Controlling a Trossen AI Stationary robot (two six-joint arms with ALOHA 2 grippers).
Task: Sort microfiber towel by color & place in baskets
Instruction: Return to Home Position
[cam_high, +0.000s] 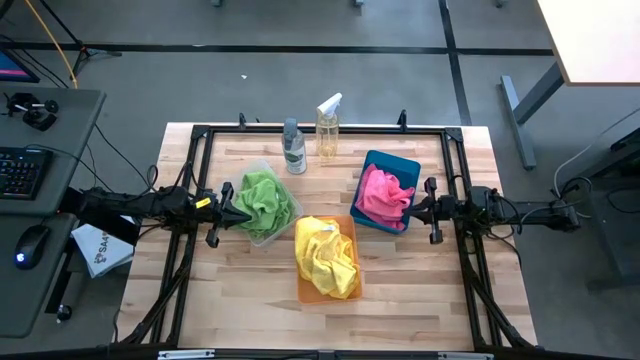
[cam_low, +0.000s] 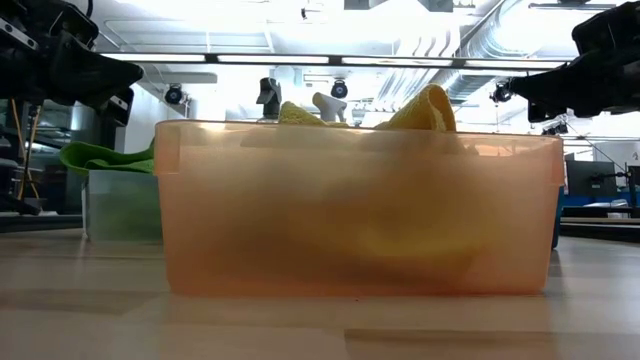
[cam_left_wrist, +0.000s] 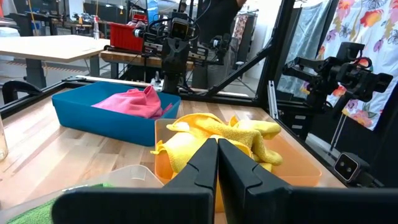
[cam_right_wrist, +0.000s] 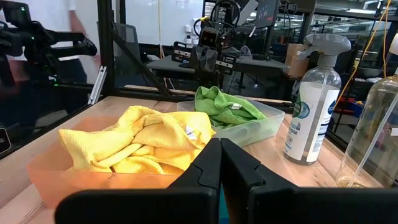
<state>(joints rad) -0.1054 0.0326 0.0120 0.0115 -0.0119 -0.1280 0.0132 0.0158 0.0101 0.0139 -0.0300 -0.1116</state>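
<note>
In the low view the orange bin (cam_low: 360, 210) hides the teal bin (cam_high: 393, 157) and blurs most yellow towels (cam_low: 430, 105).

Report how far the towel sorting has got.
Done: green towels lie in the clear bin, pink towels in the teal bin, yellow towels in the orange bin. In hand: nothing; the left gripper and right gripper are shut and empty, beside the bins. Left: no loose towel shows on the table.

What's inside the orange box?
Yellow fuzzy towels fill the orange bin, bunched up and poking above its rim. Nothing else shows in it. The pile covers the bin's floor, so whatever might lie underneath, and how many towels there are, can't be seen.
</note>
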